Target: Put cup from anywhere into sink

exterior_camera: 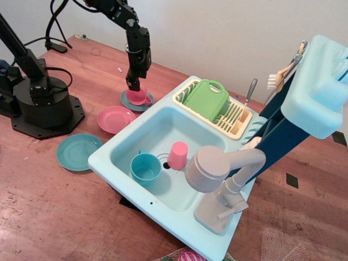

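The hand [134, 86] sits on the cup [138, 96] near the worktop's [49, 212] far edge; its grip cannot be told; the sink [157, 128] lies beside.

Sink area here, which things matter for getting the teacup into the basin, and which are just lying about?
Part of the job:
small pink plastic teacup
light-blue plastic sink
black gripper

Lying about:
tall pink tumbler
teal cup
pink plate
teal plate
green cutting board
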Robot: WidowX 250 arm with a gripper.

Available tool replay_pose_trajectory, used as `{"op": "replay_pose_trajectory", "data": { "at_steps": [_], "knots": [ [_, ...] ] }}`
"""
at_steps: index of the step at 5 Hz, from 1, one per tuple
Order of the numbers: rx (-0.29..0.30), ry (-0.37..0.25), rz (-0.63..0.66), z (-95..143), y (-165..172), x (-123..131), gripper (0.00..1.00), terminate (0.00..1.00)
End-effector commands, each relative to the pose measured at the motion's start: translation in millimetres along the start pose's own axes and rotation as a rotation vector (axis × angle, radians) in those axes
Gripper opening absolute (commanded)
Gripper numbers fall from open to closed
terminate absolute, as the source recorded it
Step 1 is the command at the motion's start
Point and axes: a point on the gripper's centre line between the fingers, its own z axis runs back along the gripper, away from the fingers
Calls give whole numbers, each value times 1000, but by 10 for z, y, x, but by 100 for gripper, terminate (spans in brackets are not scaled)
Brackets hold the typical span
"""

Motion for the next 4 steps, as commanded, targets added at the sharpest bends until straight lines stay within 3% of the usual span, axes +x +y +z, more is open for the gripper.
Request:
{"op": "replay_pose_trajectory", "data": {
  "at_steps": [1,4],
  "knots": [
    [24,-6,3,-48,187,-90,100,0],
    [-11,22,-23,-196,99,-188,100,0]
  ]
}}
